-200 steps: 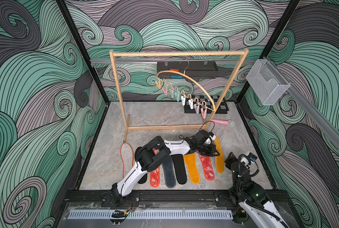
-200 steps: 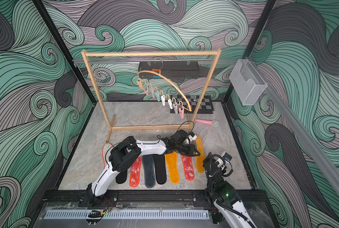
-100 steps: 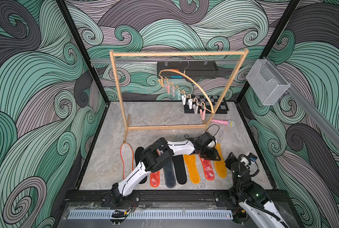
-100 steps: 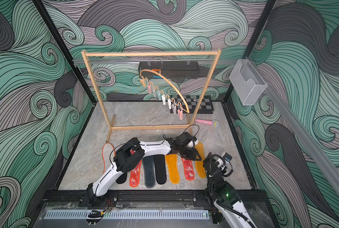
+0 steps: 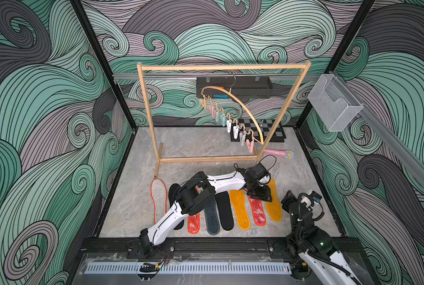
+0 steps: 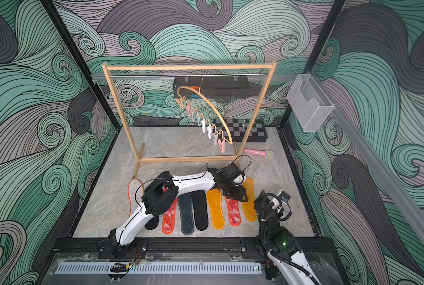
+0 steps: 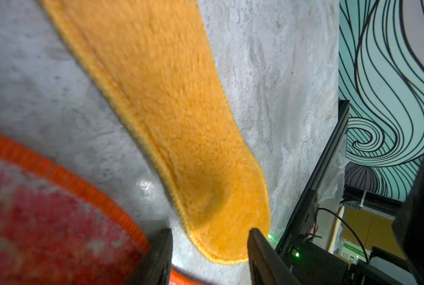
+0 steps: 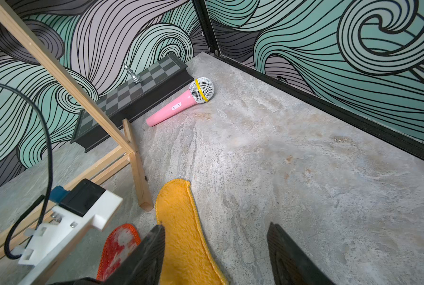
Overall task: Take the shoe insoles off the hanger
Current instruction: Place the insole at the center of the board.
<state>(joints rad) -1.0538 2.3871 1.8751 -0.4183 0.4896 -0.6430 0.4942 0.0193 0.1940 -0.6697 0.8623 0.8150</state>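
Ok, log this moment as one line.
hanger: empty | insoles: all on table | left gripper: open over yellow insole | right gripper: open, empty

The shoe insoles (image 5: 224, 209) lie side by side in a row near the table's (image 5: 201, 145) front edge. Behind them, across mid-table, stands the rack (image 5: 220, 67), the hanger (image 5: 235, 130) hooked on its top bar. The chessboard (image 5: 272, 128) lies at the back right corner behind the rack, with the microphone (image 5: 277, 153) just before it.

Eight shoe insoles (image 5: 239, 209) lie flat, side by side in one row on the worktop (image 5: 206, 145). The arched wooden hanger (image 5: 249, 114) hangs steeply tilted, with its pegs (image 5: 235, 131) empty.
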